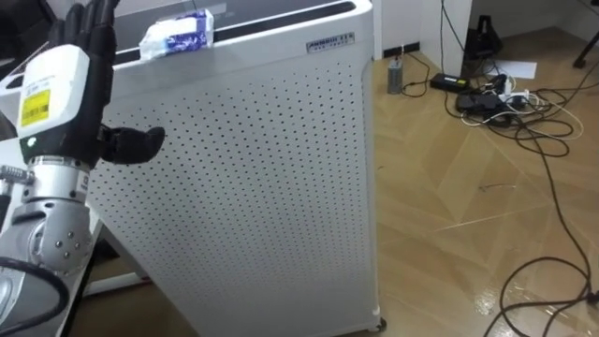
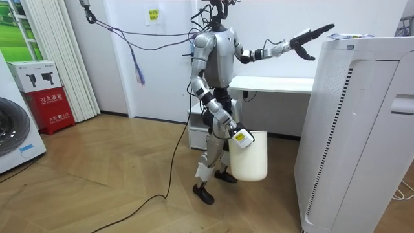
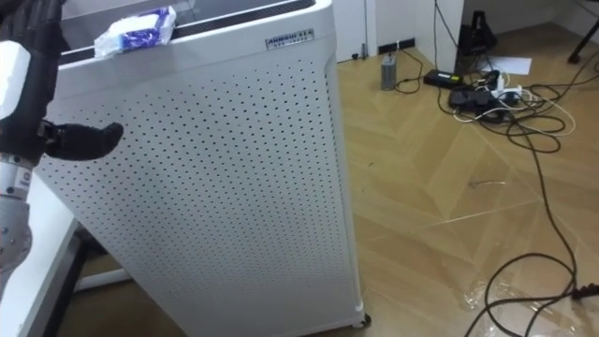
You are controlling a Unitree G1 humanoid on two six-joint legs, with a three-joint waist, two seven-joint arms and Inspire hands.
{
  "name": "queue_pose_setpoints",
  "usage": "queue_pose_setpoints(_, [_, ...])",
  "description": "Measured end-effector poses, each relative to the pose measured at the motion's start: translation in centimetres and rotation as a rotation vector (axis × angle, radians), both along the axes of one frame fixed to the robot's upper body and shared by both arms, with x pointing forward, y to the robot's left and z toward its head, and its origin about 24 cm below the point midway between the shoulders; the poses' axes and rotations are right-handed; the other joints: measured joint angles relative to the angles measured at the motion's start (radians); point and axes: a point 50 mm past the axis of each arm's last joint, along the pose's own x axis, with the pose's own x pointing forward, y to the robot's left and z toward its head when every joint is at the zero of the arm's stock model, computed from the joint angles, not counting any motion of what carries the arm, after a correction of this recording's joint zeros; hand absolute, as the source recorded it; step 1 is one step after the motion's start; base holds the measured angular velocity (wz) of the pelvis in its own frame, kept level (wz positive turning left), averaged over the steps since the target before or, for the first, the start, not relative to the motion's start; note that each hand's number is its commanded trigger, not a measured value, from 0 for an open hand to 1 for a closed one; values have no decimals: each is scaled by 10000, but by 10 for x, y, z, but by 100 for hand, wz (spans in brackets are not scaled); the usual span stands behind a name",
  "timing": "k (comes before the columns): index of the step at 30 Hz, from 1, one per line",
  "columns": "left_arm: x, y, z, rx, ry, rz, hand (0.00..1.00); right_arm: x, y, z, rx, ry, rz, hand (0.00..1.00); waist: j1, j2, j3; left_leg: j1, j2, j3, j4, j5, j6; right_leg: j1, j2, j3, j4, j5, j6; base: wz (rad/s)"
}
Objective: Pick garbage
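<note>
Garbage, a blue-white crumpled packet (image 1: 178, 35), lies on the air purifier (image 1: 243, 187) top, at its front edge near the left corner. Left hand (image 1: 65, 84) is raised just beside it, fingers straight and spread, tips cut off by the frame. Right hand (image 2: 239, 134) is at the white bin (image 2: 249, 158) rim; can't tell its grip.

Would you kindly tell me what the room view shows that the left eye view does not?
The room view adds the right hand at a white bin, a desk and a washing machine. The left eye view adds power strips and adapters on the floor. Both share the open left hand raised near the blue-and-white packet atop the white air purifier.
</note>
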Motion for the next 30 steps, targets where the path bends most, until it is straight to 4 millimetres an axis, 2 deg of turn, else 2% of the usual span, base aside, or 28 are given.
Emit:
queue_pose_setpoints(5, [6, 8, -8, -62, 957, 262, 0, 1, 0, 0, -56, -32, -48, 100, -38, -22, -5, -146, 5, 22, 3, 4, 9, -170, 5, 102, 4, 9, 16, -3])
queue_pose_setpoints(15, [17, 11, 0, -41, 1211, 433, 0, 0, -1, -1, -157, 65, -13, 100, -53, -41, -9, -216, 7, 68, 10, 15, 32, -265, 4, 158, 8, 30, 48, -1])
queue_pose_setpoints(24, [18, 16, 11, 249, 988, 556, 0, 0, -1, -1, -356, 101, 162, 100, -212, -7, -29, -219, 10, 137, 21, 14, 32, -267, -3, 200, 3, 30, 49, 0])
queue_pose_setpoints(30, [23, 15, 30, 341, 438, 520, 0, 0, -1, -1, -360, 105, 170, 100, -211, 108, -53, -204, 7, 153, 27, 14, 33, -238, -8, 219, -1, 30, 49, 0])
